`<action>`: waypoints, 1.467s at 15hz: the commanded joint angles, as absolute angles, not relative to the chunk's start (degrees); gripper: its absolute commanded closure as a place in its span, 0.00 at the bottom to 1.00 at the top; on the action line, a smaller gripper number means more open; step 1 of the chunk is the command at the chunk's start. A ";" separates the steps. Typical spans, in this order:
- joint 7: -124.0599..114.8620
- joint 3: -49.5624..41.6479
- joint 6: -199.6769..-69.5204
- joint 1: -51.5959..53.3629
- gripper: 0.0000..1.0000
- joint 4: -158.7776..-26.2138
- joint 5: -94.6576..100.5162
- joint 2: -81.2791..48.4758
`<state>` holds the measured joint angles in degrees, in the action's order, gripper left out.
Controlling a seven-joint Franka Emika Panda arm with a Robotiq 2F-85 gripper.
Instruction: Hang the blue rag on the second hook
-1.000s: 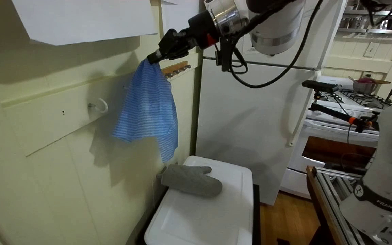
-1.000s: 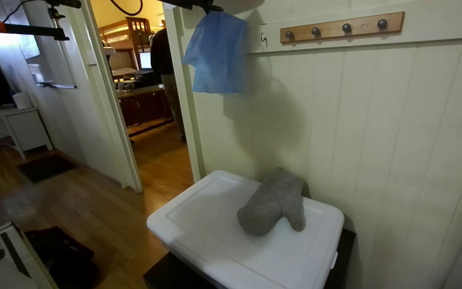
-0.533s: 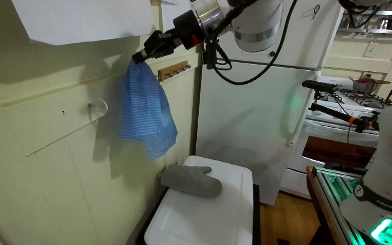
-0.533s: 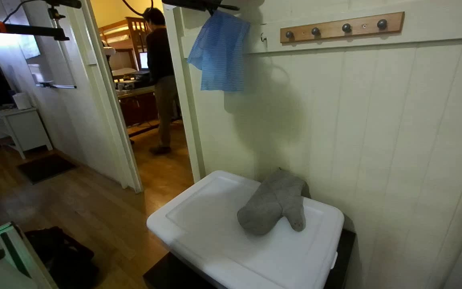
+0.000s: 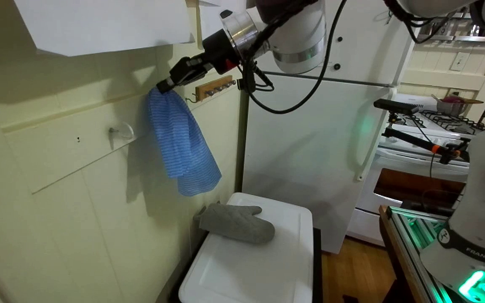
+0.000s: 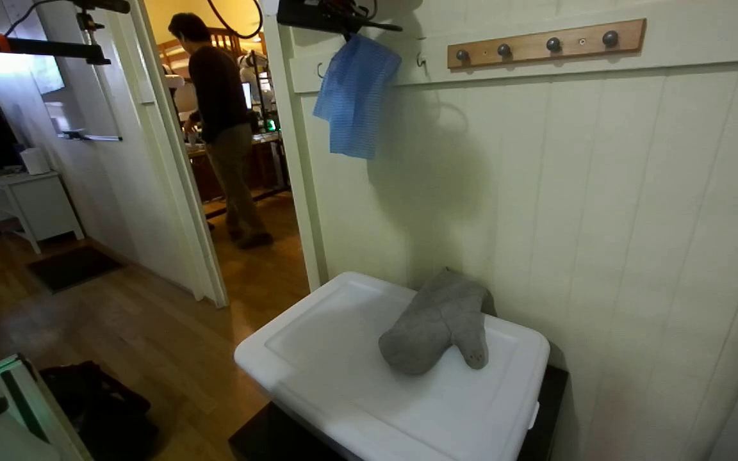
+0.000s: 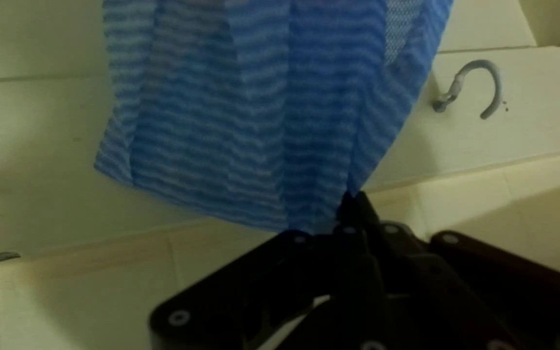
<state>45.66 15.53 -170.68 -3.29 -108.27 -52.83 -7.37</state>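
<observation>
The blue rag [image 5: 183, 143], finely striped with white, hangs limp from my gripper [image 5: 165, 86]. In the wrist view the fingertips of my gripper [image 7: 354, 197] are pinched together on the rag's top edge, with the cloth [image 7: 260, 107] spread beside them. Along the cream strip [image 5: 57, 155] a silvery hook [image 7: 456, 86] shows on the door side of the rag. Another hook [image 6: 421, 62] stands on its far side, near the peg bar. The second hook, between these two, is hidden; the rag covers that stretch of strip in both exterior views.
A brown wooden peg bar [image 6: 529, 47] is fixed to the wall past the hooks. Below, a grey mitt [image 6: 433, 320] lies on a white bin lid [image 6: 318, 358]. A white panel [image 5: 107, 25] juts out above the strip. A person [image 6: 218, 96] stands beyond the doorway.
My gripper has moved closer to the wall and lower, carrying the rag along. The door-side hook has come into sight beside the rag in one exterior view. The person beyond the doorway has shifted.
</observation>
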 commanded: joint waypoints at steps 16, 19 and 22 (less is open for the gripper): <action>50.12 14.23 -169.65 -4.09 1.00 -103.34 -51.55 -14.09; 48.87 14.08 -169.84 -3.89 1.00 -103.12 -50.54 -14.11; 47.37 14.45 -169.64 -4.01 0.67 -102.70 -51.45 -13.78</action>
